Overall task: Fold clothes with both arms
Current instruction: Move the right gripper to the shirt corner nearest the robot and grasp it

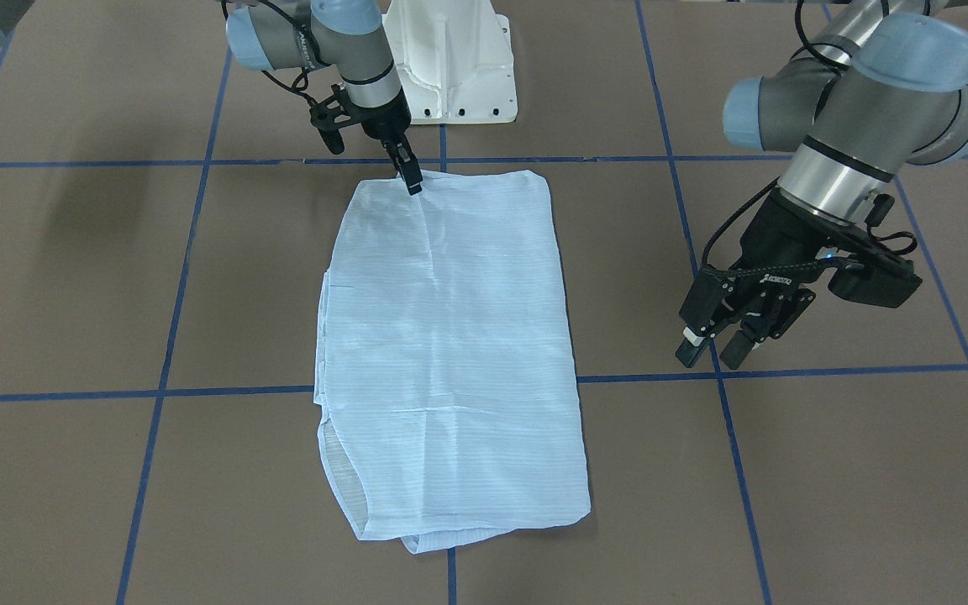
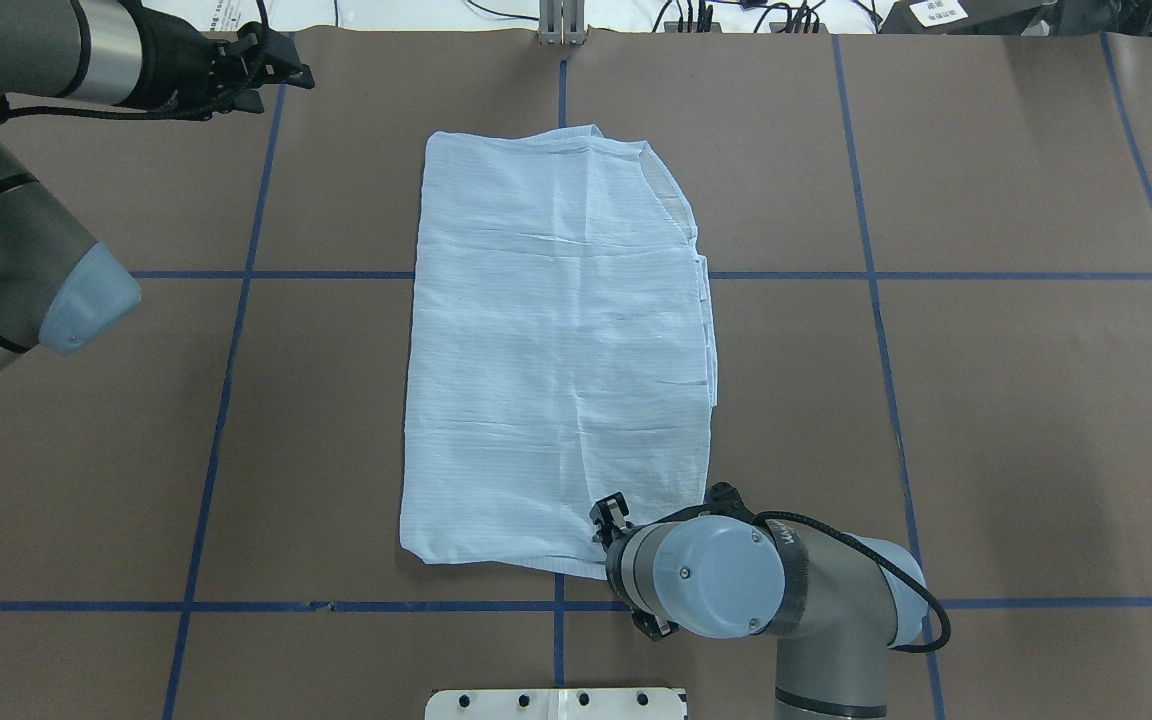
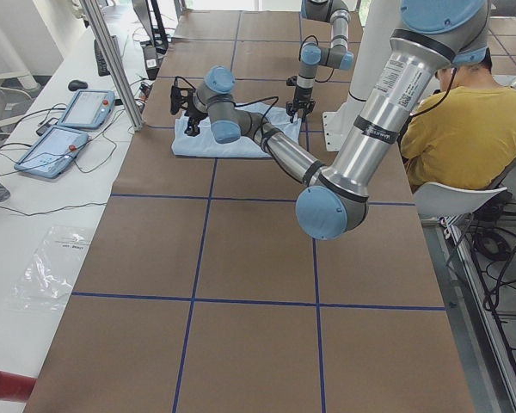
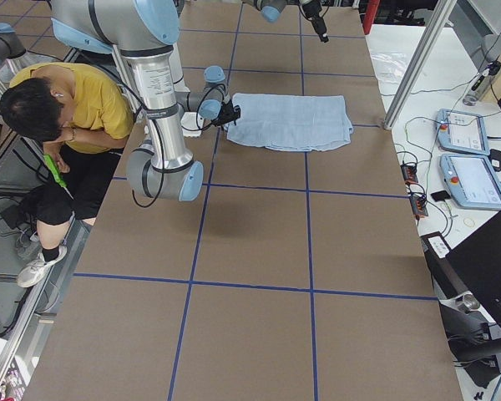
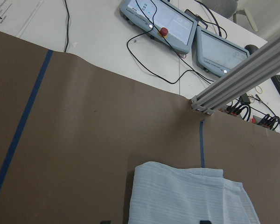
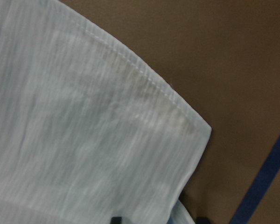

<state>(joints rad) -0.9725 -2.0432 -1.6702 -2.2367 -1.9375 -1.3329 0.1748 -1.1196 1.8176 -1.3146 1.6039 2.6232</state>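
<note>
The shirt (image 1: pixel 450 336) lies mid-frame on the surface (image 1: pixel 828 470), already a long strip. My right fingers (image 1: pixel 411 179) look apart at its upper-left edge, nothing pinched. My left fingers (image 1: pixel 740 346) hover apart, off right. Next I'd pinch there and bring the left one to the upper-right corner.

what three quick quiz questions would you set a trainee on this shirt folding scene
1. True or false: the black two-finger left gripper is gripping the thin light-blue striped shirt.
2. Which gripper's fingertips are at the shirt's edge nearest the white pedestal base? A) left B) right C) both
3. Fill in: the lines on the brown table are ___ tape.

Key: 1 false, it hangs open beside the shirt, apart from it. 2 B, the right gripper. 3 blue.
</note>
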